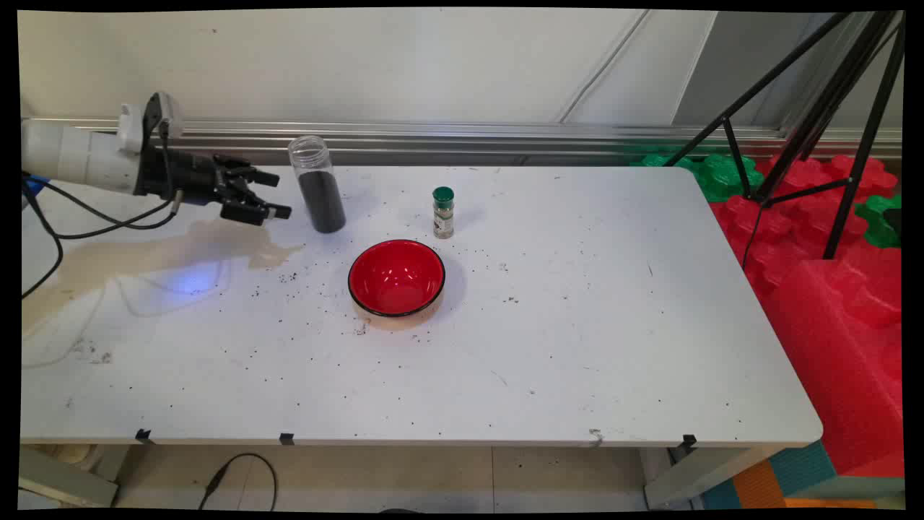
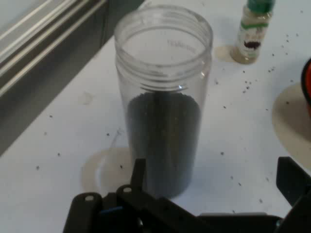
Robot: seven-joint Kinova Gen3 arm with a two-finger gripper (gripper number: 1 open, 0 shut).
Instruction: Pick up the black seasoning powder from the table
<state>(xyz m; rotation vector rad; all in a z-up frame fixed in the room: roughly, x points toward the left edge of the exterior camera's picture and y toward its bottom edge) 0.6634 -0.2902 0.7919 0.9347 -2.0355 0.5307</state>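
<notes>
Fingers (image 1: 268, 195) spread wide just beside the open jar (image 1: 317, 185); rigid, slick, bottom-heavy, best held at the dark-filled middle.

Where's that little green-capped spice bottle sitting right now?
In the main view the spice bottle stands upright toward the table's far side, just behind the red bowl and right of the clear jar of dark grains.

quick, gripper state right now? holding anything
gripper: open, holding nothing; its fingers point at the clear jar of dark grains, short of touching it.
</notes>
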